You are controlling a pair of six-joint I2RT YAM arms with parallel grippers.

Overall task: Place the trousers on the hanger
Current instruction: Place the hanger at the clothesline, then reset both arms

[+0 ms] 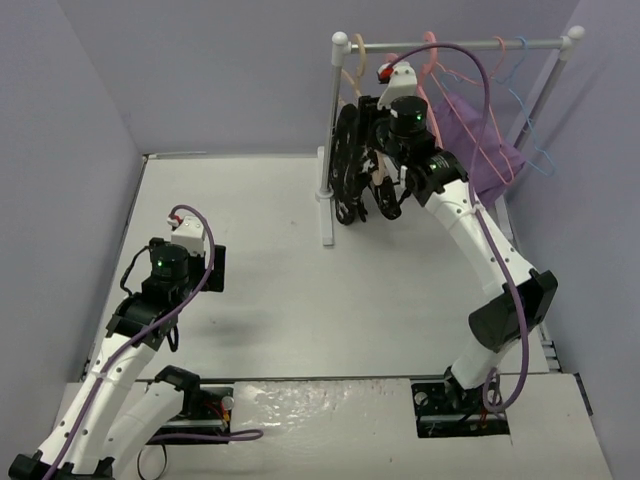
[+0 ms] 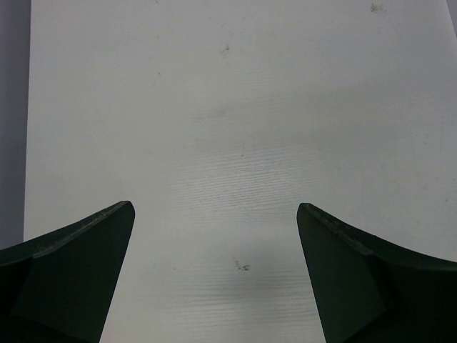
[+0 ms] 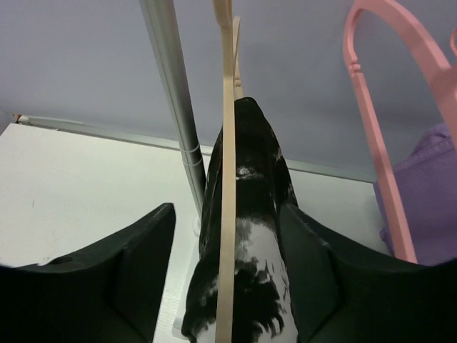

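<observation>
Over on the left, the left fingers (image 2: 214,207) are spread wide above the bare white surface (image 2: 235,107), holding nothing. By the rack's post (image 3: 171,93), the trousers (image 3: 246,214) hang draped over the beige hanger (image 3: 227,143). The right fingers (image 3: 226,207) straddle them, released, with a gap showing on one side. Further right hang a pink hanger (image 3: 371,128) and a purple cloth (image 3: 428,193).

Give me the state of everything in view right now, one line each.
trousers, draped over the hanger, hanging down.
hanger, upright, hung from the rail.
right gripper, open, one finger on each side of trousers and hanger.
left gripper, open, holding nothing.
pink hanger, hung upright.
purple cloth, hanging beside the pink hanger.
</observation>
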